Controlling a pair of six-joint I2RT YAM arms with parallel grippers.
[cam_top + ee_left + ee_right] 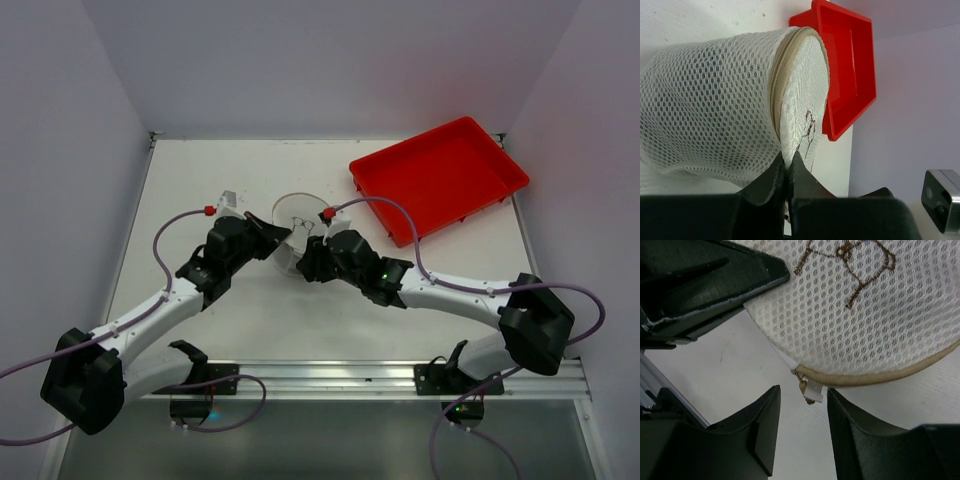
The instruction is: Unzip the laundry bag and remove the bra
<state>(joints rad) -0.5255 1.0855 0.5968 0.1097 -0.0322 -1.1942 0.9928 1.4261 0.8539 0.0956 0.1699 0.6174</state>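
**Soft bag, tiny pull**

Top view: the laundry bag (297, 222) sits on the bench (200, 185). Left wrist: the left end effector (788, 167) pinches its soft, light rim. Right wrist: the right end effector (802, 412), fingers apart, frames the zip pull (809, 391). Grab there.

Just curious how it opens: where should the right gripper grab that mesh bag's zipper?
The small pull tab hanging off the laundry bag's rim. It juts clear of the mesh, between the right gripper's open fingers, so come straight in from the tab's free end.
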